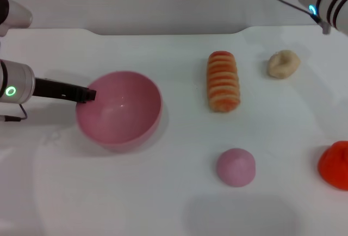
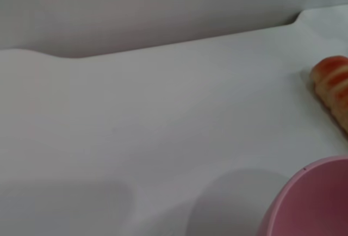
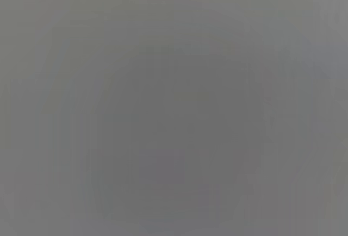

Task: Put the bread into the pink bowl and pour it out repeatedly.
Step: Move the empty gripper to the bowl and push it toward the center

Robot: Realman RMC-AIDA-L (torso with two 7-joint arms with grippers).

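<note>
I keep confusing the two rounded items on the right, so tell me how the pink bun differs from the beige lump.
The pink bun is a smooth, even dome; the beige lump is irregular, with a dent in its top. The bun is pink and looks slightly larger; the lump is pale tan. The bun sits nearer the robot, the lump farther back, beside the bread. Both rest loose on the white table, untouched.

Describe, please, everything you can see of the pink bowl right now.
The pink bowl is round, deep, glossy and plastic-looking, with a plain rim. It is empty and upright, its opening facing up, on the white table. The left hand meets its left rim. The bread lies apart, to its right.
</note>
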